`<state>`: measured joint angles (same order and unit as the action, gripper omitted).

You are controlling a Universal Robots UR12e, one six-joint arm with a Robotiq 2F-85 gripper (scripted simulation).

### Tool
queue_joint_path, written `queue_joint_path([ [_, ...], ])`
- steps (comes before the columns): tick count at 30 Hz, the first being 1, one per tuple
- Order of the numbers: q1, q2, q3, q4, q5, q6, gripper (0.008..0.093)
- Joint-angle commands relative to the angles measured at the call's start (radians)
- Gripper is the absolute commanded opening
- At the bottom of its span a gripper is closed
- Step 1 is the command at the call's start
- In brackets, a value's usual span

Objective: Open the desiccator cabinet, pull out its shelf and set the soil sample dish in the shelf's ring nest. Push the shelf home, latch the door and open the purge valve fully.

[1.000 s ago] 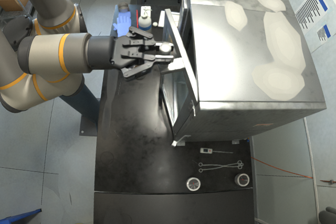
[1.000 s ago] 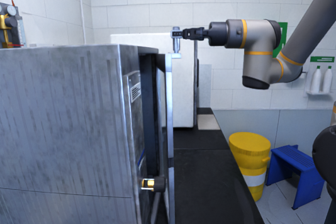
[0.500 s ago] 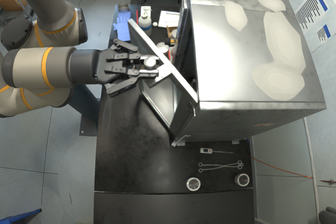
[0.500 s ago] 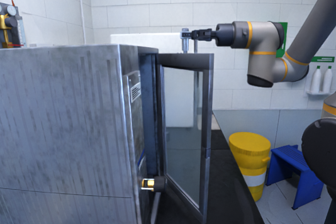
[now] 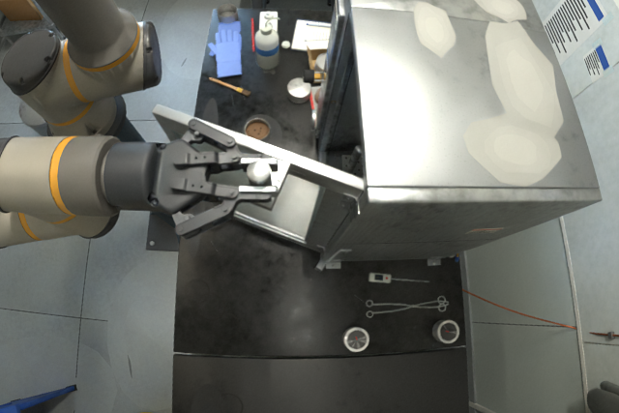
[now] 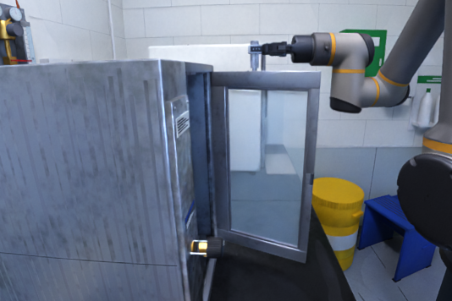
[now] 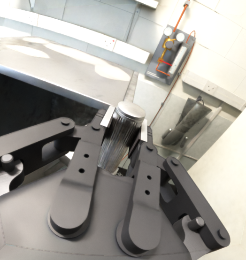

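The steel desiccator cabinet (image 5: 450,113) sits on the right of the black bench, and its glass door (image 5: 260,173) stands swung wide out over the bench. My gripper (image 5: 260,174) is at the middle of the door's top rail, its two fingers closed on the door's upright steel handle (image 7: 122,135). The handle's round cap rises above the door's top rail (image 6: 254,53). The soil sample dish (image 5: 257,128), round with brown fill, lies on the bench behind the door. The purge valve knob (image 6: 207,247) is at the cabinet's lower front corner. The shelf inside is hidden.
A wall panel with gauges (image 7: 170,55) hangs behind the cabinet. The bench's far end holds a blue glove (image 5: 226,51), a bottle (image 5: 266,43), a steel weight (image 5: 299,90) and papers. Forceps (image 5: 407,306), a thermometer and two dials (image 5: 356,338) lie near the front. A yellow bin (image 6: 338,216) stands on the floor.
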<state>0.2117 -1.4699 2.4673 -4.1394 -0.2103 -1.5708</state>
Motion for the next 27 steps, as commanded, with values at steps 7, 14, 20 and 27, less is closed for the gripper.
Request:
queue_joint_path([
  [7, 0.0, 0.047, -0.06, 0.012, -0.001, 0.0, 0.008],
  [14, 0.021, 0.095, -0.123, 0.028, -0.022, 0.0, 0.008],
  [20, 0.048, 0.131, -0.174, 0.042, -0.05, 0.0, 0.008],
  [27, 0.083, 0.164, -0.222, 0.057, -0.085, 0.0, 0.008],
])
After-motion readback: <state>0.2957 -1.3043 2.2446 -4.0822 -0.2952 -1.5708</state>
